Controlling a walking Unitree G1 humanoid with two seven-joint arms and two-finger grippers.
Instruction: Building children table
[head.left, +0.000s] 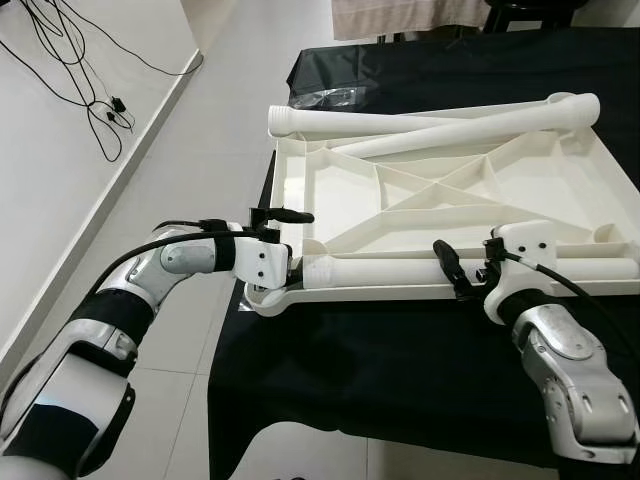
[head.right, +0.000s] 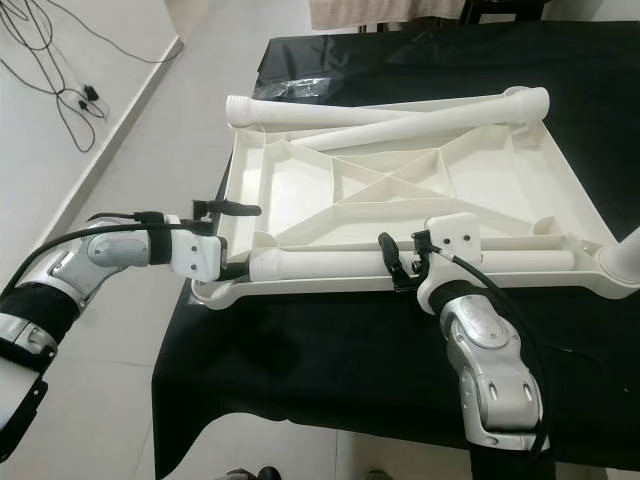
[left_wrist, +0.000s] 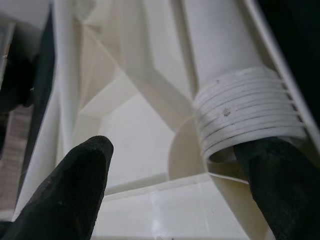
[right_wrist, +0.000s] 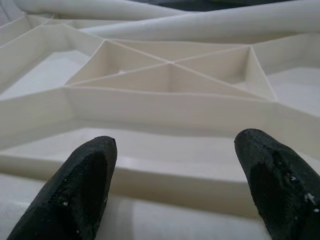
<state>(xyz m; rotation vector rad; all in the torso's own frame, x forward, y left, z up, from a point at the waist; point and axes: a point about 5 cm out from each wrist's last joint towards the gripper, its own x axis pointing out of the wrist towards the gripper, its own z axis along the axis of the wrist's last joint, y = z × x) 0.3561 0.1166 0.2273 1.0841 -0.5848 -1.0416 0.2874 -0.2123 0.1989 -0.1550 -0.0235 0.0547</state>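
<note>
A white plastic tabletop (head.left: 612, 195) lies upside down on a table covered in black cloth (head.left: 400, 370). One white leg (head.left: 400, 270) rests inside it along the near rim, and two more legs (head.left: 400, 122) lie crossed at the far rim. My left gripper (head.left: 285, 252) is open at the near left corner. In the left wrist view one finger (left_wrist: 280, 185) sits at the leg's threaded end (left_wrist: 245, 110), by the corner socket. My right gripper (head.left: 470, 268) is open just above the near leg, and its fingertips (right_wrist: 90, 170) hold nothing.
A crumpled clear plastic bag (head.left: 330, 97) lies on the cloth beyond the tabletop. Black cables (head.left: 80, 70) hang against the pale wall to the left. The tabletop's near left corner lies just inside the left edge of the cloth-covered table.
</note>
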